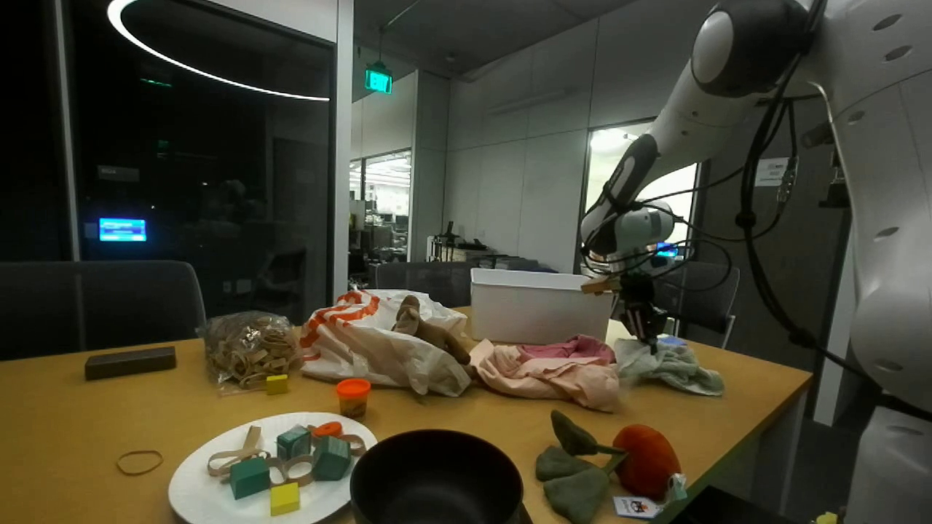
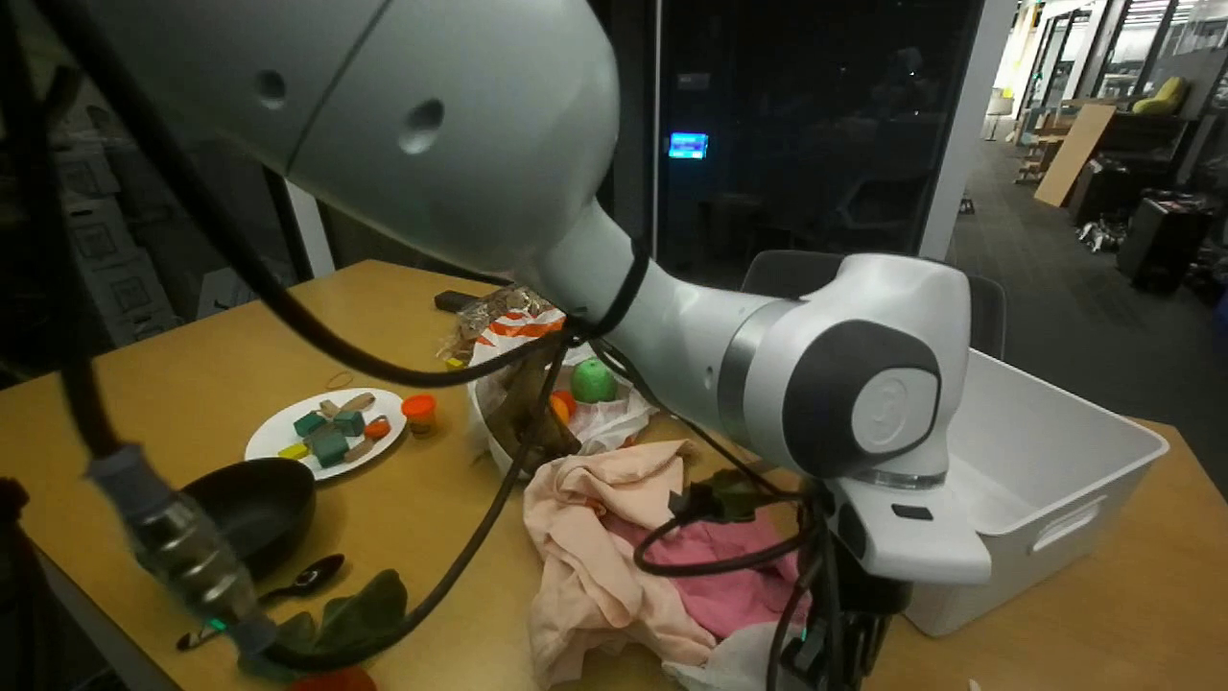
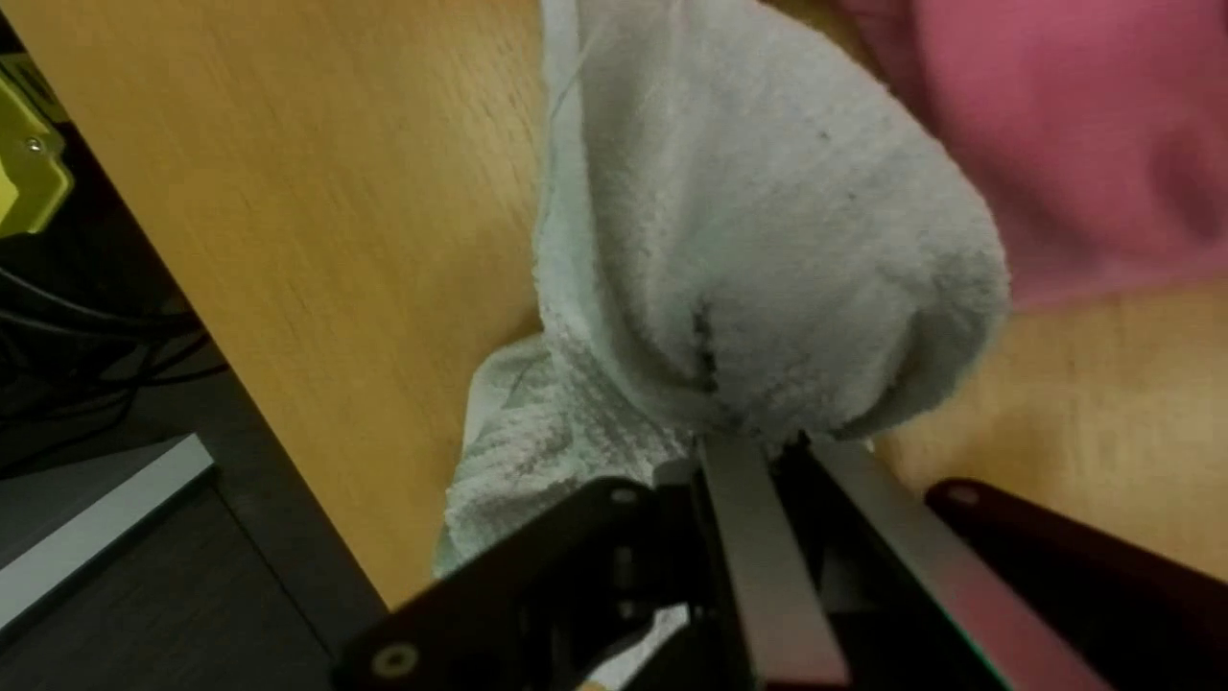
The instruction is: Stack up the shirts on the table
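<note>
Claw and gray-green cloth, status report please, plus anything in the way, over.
Claw closed, apparently pinching the gray-green cloth. Peach shirt and pink shirt bunched together alongside, not neatly stacked. White bin close by pink shirt, possible obstacle.

Dark pink cloth [image 3: 1084, 144] cut off in wrist view.

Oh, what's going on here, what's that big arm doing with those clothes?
A robot arm is at work over a table. Its gripper is closed on a pale grey-green cloth, much of which lies on the wood. Beside it, a peach garment and a pink garment lie bunched together. The job is to stack them up, but no neat pile stands there yet.
</note>
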{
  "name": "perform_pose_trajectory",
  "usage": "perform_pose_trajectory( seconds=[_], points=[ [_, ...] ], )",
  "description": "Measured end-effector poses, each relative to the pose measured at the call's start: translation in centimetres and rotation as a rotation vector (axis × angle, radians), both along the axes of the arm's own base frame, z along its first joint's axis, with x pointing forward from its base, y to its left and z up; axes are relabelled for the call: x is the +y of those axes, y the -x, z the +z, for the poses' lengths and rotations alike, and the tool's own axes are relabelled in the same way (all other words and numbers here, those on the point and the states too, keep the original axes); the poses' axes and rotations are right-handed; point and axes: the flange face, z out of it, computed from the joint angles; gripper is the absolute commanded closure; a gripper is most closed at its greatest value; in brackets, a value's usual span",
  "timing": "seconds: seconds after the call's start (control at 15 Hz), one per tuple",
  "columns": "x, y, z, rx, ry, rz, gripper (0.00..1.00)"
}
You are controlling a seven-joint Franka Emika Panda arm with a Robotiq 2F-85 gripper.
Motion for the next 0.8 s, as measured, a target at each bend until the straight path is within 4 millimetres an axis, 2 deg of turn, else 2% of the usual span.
perform_pose_trajectory(
  seconds=[0.2, 0.4, 0.6, 0.8],
  points=[
    [0.2, -1.0, 4.5, -0.102, 0.063, 0.034, 0.97],
    [2.2, -2.1, 9.0, -0.198, 0.127, 0.124, 0.97],
    [6.6, -3.2, 11.7, -0.254, 0.142, 0.259, 0.97],
    [11.6, -4.6, 11.7, -0.28, 0.119, 0.416, 0.97]
  ],
)
